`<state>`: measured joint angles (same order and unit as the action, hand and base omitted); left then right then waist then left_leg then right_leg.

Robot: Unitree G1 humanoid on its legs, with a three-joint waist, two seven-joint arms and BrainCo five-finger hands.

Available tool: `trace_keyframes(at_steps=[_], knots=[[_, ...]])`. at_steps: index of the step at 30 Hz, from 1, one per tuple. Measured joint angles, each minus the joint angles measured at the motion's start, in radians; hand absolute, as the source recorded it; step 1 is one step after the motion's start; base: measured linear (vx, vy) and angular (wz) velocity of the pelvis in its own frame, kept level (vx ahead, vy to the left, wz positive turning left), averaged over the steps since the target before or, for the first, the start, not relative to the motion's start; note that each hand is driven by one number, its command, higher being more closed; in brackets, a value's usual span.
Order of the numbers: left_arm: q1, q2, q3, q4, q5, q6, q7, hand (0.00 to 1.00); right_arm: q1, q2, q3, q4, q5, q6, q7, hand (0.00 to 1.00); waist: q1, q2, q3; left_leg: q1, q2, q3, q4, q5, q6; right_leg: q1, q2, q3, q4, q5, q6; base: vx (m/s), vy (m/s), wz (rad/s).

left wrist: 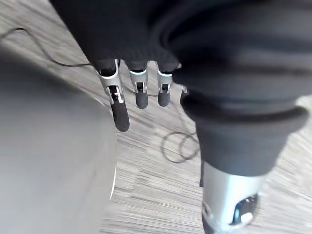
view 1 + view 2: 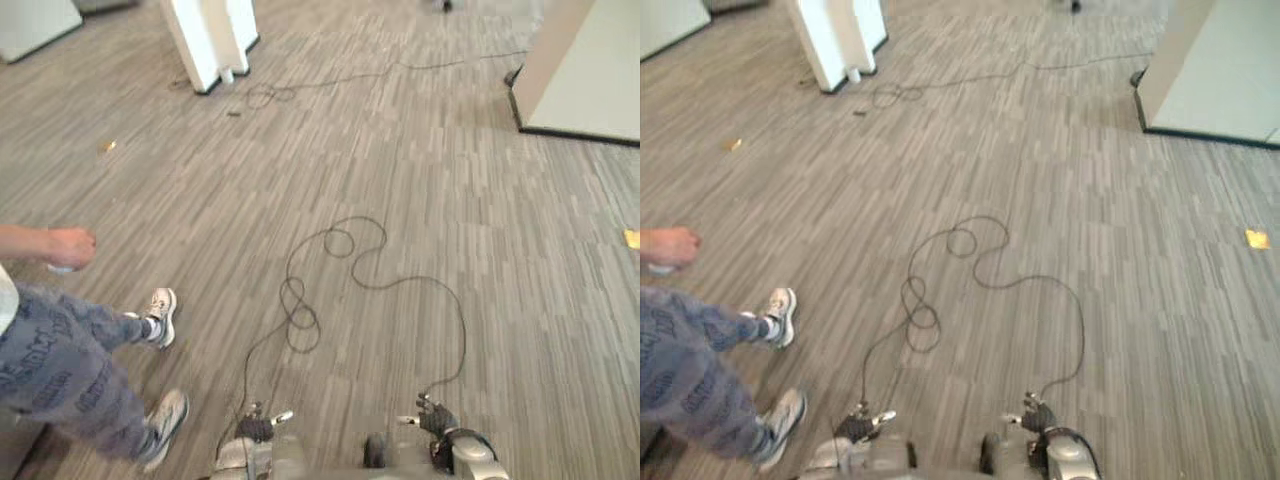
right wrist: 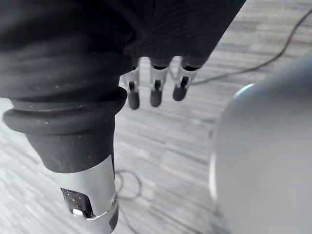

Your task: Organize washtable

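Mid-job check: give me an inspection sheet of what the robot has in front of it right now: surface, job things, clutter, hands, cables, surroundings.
Surface: grey striped floor.
Job's things: nothing seen.
Clutter: yellow scrap at the right edge; second scrap at the far left.
Hands: left hand and right hand hang low, fingers straight, holding nothing.
Cables: thin cable across the far floor.
Surroundings: person at the left, person's hand raised; white post; pale cabinet at the far right.
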<state>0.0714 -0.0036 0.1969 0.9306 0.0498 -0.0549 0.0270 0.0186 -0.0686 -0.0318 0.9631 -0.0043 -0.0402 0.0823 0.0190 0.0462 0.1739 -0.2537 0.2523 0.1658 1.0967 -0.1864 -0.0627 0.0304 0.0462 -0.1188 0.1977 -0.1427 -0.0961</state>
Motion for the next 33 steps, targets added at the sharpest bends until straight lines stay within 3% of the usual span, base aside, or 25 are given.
trace_keyframes(at_steps=[3,5,6,8,9,10,11,12,13,14,15,16,18,20,22,23,24,25,26,27,28,29,30,31,33], knots=[[-0.006,-0.002,-0.012,-0.029,-0.003,-0.022,-0.002,0.00,-0.006,0.014,0.000,0.007,0.005,0.002,0.000,0.00,0.026,-0.008,0.000,-0.121,-0.065,0.059,-0.299,-0.030,0.026,0.118,-0.027,0.036,-0.114,-0.017,0.021,0.51,0.019,-0.31],[-0.005,0.000,-0.035,-0.034,-0.010,-0.030,-0.001,0.00,-0.015,0.011,-0.003,0.022,0.006,0.001,-0.001,0.00,0.052,-0.007,-0.002,-0.139,-0.143,0.050,-0.739,0.039,-0.019,0.186,-0.058,0.063,-0.166,-0.051,0.043,0.66,0.161,-0.41],[0.002,-0.001,-0.038,-0.034,-0.025,-0.032,-0.001,0.00,-0.025,0.005,-0.003,0.048,0.006,0.000,-0.001,0.00,0.061,0.006,-0.006,-0.156,-0.150,0.024,-0.867,0.083,-0.031,0.220,-0.054,0.076,-0.188,-0.082,0.059,0.59,0.209,-0.47],[0.001,0.006,-0.039,-0.032,-0.041,-0.032,-0.001,0.00,-0.022,0.009,-0.006,0.081,0.005,0.001,-0.005,0.00,0.075,-0.010,-0.028,-0.162,-0.175,0.026,-0.827,0.217,0.033,0.252,-0.081,0.101,-0.166,-0.128,0.053,0.63,0.266,-0.33],[-0.001,0.009,-0.038,-0.029,-0.038,-0.030,-0.001,0.00,-0.009,0.022,-0.011,0.088,0.003,0.000,-0.010,0.00,0.072,-0.044,-0.048,-0.154,-0.206,0.034,-0.811,0.206,0.092,0.222,-0.120,0.107,-0.071,-0.140,0.036,0.84,0.333,-0.16],[-0.002,0.029,-0.037,-0.023,-0.040,-0.030,-0.001,0.00,0.000,0.032,-0.015,0.089,0.002,-0.001,-0.012,0.00,0.069,-0.071,-0.049,-0.127,-0.235,0.039,-0.787,0.164,0.133,0.165,-0.147,0.123,0.108,-0.134,0.068,0.73,0.267,0.02],[-0.005,0.030,-0.038,-0.016,-0.040,-0.030,-0.001,0.00,0.008,0.039,-0.031,0.090,0.002,0.000,-0.012,0.00,0.065,-0.084,-0.048,-0.109,-0.247,0.039,-0.772,0.135,0.140,0.133,-0.156,0.128,0.216,-0.116,0.099,0.72,0.274,0.17],[-0.006,0.046,-0.040,-0.008,-0.040,-0.029,-0.001,0.00,0.015,0.050,-0.055,0.085,-0.001,-0.002,-0.012,0.00,0.049,-0.114,-0.046,-0.050,-0.278,0.038,-0.762,0.079,0.156,0.049,-0.176,0.154,0.468,-0.024,0.202,0.68,0.237,0.41],[-0.015,0.068,-0.052,0.016,-0.039,-0.024,-0.001,0.00,0.017,0.049,-0.055,0.085,-0.004,-0.004,-0.011,0.00,0.027,-0.129,-0.042,0.025,-0.308,0.028,-0.761,0.027,0.166,-0.026,-0.196,0.170,0.709,0.059,0.267,0.66,0.212,0.41],[-0.014,0.070,-0.054,0.023,-0.039,-0.015,-0.001,0.00,0.019,0.047,-0.055,0.085,-0.005,-0.005,-0.011,0.00,0.021,-0.125,-0.038,0.068,-0.313,0.025,-0.763,0.002,0.170,-0.063,-0.205,0.165,0.799,0.050,0.252,0.78,0.207,0.23],[-0.009,0.062,-0.057,0.027,-0.039,-0.006,-0.001,0.00,0.029,0.032,-0.055,0.072,-0.006,-0.011,-0.010,0.00,0.022,-0.116,-0.036,0.163,-0.314,0.012,-0.783,-0.036,0.174,-0.127,-0.206,0.130,0.899,0.006,0.186,0.64,0.155,0.00],[-0.011,0.058,-0.062,0.027,-0.039,-0.002,-0.001,0.00,0.037,0.024,-0.055,0.069,-0.006,-0.016,-0.010,0.00,0.021,-0.103,-0.033,0.210,-0.313,-0.001,-0.802,-0.056,0.180,-0.160,-0.202,0.104,0.917,-0.014,0.161,0.76,0.166,0.07],[-0.017,0.056,-0.083,0.058,-0.040,0.001,-0.001,0.00,0.049,0.022,-0.077,0.036,0.003,-0.030,-0.009,0.00,-0.008,-0.092,-0.032,0.350,-0.299,-0.043,-0.879,-0.093,0.190,-0.281,-0.182,-0.003,0.795,-0.126,0.118,0.59,0.064,0.49],[-0.024,0.049,-0.086,0.062,-0.040,0.002,-0.001,0.00,0.042,0.022,-0.088,0.029,0.008,-0.041,0.001,0.00,-0.022,-0.092,-0.031,0.420,-0.286,-0.077,-0.916,-0.127,0.179,-0.369,-0.161,-0.058,0.549,-0.131,0.132,0.62,-0.021,0.64],[-0.022,0.047,-0.086,0.062,-0.039,0.003,-0.002,0.00,0.031,0.024,-0.091,0.032,0.015,-0.041,0.010,0.00,-0.037,-0.095,-0.033,0.487,-0.271,-0.084,-0.962,-0.148,0.152,-0.396,-0.147,-0.088,0.183,-0.014,0.148,0.71,-0.079,0.70],[-0.019,0.048,-0.086,0.063,-0.039,0.002,-0.002,0.00,0.023,0.025,-0.095,0.033,0.017,-0.038,0.012,0.00,-0.043,-0.093,-0.032,0.538,-0.267,-0.090,-0.991,-0.161,0.112,-0.413,-0.140,-0.100,0.049,0.057,0.137,0.80,-0.142,0.69],[-0.007,0.044,-0.081,0.072,-0.038,0.002,-0.002,0.00,0.013,0.021,-0.099,0.044,0.016,-0.030,0.011,0.00,-0.050,-0.072,-0.036,0.574,-0.240,-0.127,-0.954,-0.152,0.042,-0.401,-0.108,-0.078,0.072,0.175,0.038,0.84,-0.162,0.55],[-0.002,0.039,-0.075,0.084,-0.038,0.002,-0.002,0.00,0.011,0.015,-0.100,0.047,0.015,-0.025,0.010,0.00,-0.050,-0.048,-0.047,0.574,-0.216,-0.138,-0.920,-0.152,0.042,-0.396,-0.086,-0.079,0.086,0.207,-0.005,0.88,-0.159,0.19],[0.004,0.018,-0.053,0.095,-0.037,0.002,-0.002,0.00,0.007,0.002,-0.112,0.039,0.006,-0.024,0.010,0.00,-0.050,-0.010,-0.062,0.547,-0.178,-0.143,-0.809,-0.139,0.020,-0.388,-0.068,-0.101,0.147,0.190,0.023,1.03,-0.173,-0.04],[0.002,0.003,-0.022,0.093,-0.035,0.003,-0.003,0.00,0.006,-0.003,-0.118,0.029,0.004,-0.023,0.009,0.00,-0.049,0.008,-0.049,0.475,-0.167,-0.137,-0.599,-0.062,-0.010,-0.363,-0.066,-0.111,0.198,0.133,0.068,0.85,-0.134,-0.10],[0.003,-0.007,-0.002,0.093,-0.035,0.004,-0.002,0.00,0.008,-0.007,-0.116,0.021,0.004,-0.022,0.008,0.00,-0.054,0.014,-0.043,0.421,-0.163,-0.134,-0.471,0.022,-0.003,-0.337,-0.055,-0.118,0.201,0.107,0.081,0.82,-0.176,-0.19],[0.014,-0.022,0.018,0.090,-0.035,0.006,-0.001,0.00,0.008,-0.013,-0.102,0.008,0.004,-0.020,0.006,0.00,-0.046,0.026,-0.029,0.330,-0.137,-0.130,-0.268,0.157,-0.038,-0.274,-0.042,-0.103,0.168,0.077,0.065,0.65,-0.079,-0.47],[0.017,-0.034,0.033,0.050,-0.036,0.006,-0.003,0.00,0.010,-0.025,-0.083,0.005,0.005,-0.005,0.000,0.00,-0.028,0.050,-0.015,0.209,-0.068,-0.070,0.006,0.114,0.009,-0.159,0.002,-0.064,0.117,0.024,0.030,0.95,-0.077,-0.58],[0.017,-0.031,0.034,0.037,-0.037,0.005,-0.003,0.00,0.011,-0.021,-0.083,0.006,0.006,0.002,-0.001,0.00,-0.018,0.046,-0.010,0.174,-0.050,-0.048,0.065,0.093,0.028,-0.110,0.007,-0.044,0.095,0.012,0.023,0.76,0.020,-0.67],[0.033,-0.009,0.031,-0.010,-0.039,-0.001,-0.002,0.00,0.014,0.012,-0.062,0.012,0.019,0.005,-0.011,0.00,0.003,0.001,-0.011,0.055,-0.046,0.012,0.075,0.038,0.032,0.040,-0.009,0.016,-0.004,-0.015,0.027,0.77,0.011,-0.71]])
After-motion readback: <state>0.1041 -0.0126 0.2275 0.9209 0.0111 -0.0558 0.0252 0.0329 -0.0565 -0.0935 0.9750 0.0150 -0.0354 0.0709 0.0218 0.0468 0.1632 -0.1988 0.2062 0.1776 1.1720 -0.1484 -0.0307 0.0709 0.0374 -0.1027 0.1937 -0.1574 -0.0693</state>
